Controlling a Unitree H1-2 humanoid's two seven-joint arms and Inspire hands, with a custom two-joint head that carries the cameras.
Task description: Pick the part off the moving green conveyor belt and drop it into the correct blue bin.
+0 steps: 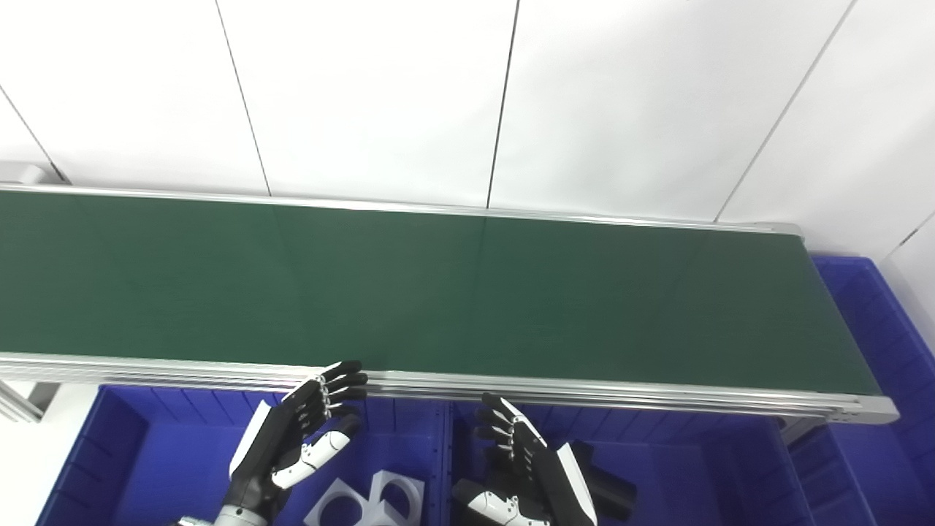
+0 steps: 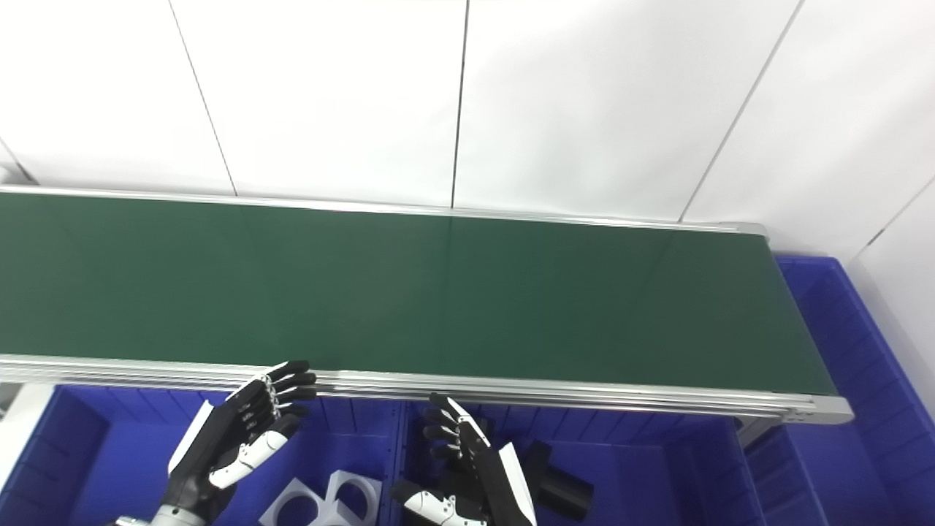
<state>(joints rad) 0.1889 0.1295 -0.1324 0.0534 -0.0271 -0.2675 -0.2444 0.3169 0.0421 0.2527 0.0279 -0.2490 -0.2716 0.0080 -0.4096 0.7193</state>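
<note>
No part shows anywhere on the green conveyor belt (image 1: pixel 438 292), so neither hand is nearer anything yet: my left hand (image 1: pixel 296 431) and right hand (image 1: pixel 529 464) wait below its near rail, fingers spread, holding nothing.

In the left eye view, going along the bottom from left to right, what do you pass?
Left blue plastic bin → left robot hand, open → white blocky parts with round holes → right robot hand, open → black blocky part → blue plastic bin at the green conveyor belt's right end.
</note>
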